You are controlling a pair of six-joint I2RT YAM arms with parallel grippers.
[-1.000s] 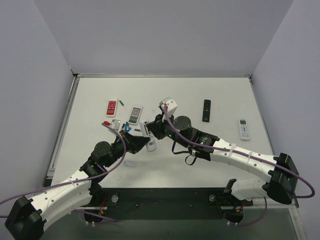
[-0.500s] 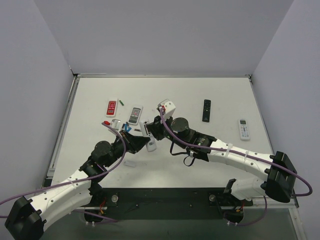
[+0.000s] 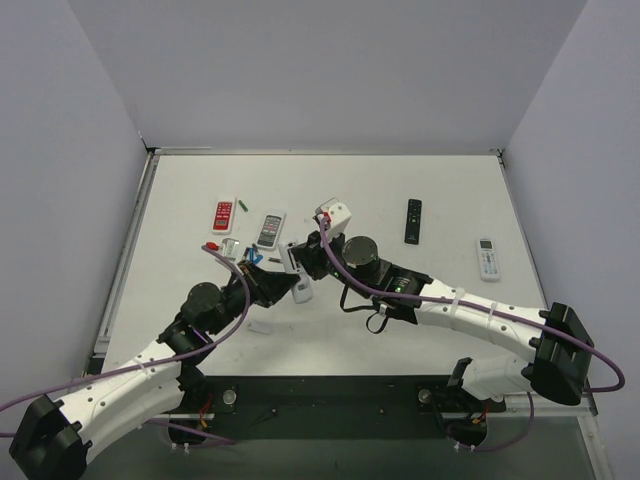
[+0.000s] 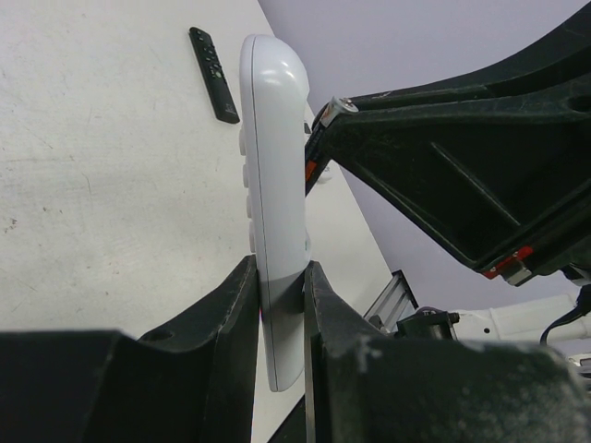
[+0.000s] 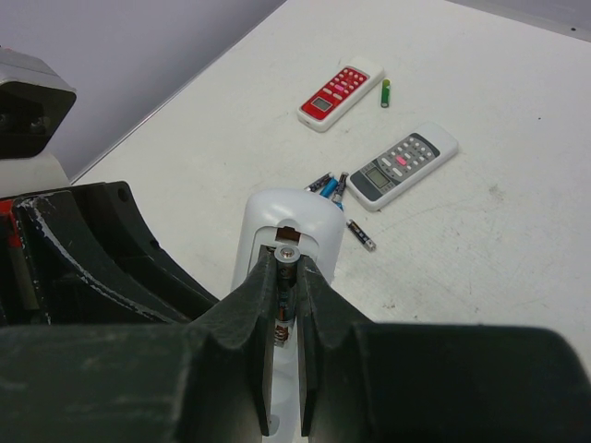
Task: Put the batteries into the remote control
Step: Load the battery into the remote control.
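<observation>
The slim white remote control [image 3: 298, 276] sits left of centre, held on edge by my left gripper [image 3: 282, 287], whose jaws are shut on its sides [image 4: 275, 277]. In the right wrist view the remote [image 5: 277, 221] shows its open battery recess. My right gripper [image 5: 287, 277] is shut on a dark battery [image 5: 287, 254] and holds it at the recess, its metal end near the top contact. Loose batteries lie on the table: a blue and dark pair [image 5: 328, 185], a dark one [image 5: 361, 234] and a green one [image 5: 385, 91].
A red and white remote [image 3: 223, 215] and a grey remote with a display [image 3: 270, 229] lie at the back left. A black remote [image 3: 413, 220] and a white remote [image 3: 487, 258] lie on the right. A white piece [image 3: 260, 326] lies near my left arm.
My right gripper is still at the remote with the battery. The left gripper and the remote have hardly moved.
</observation>
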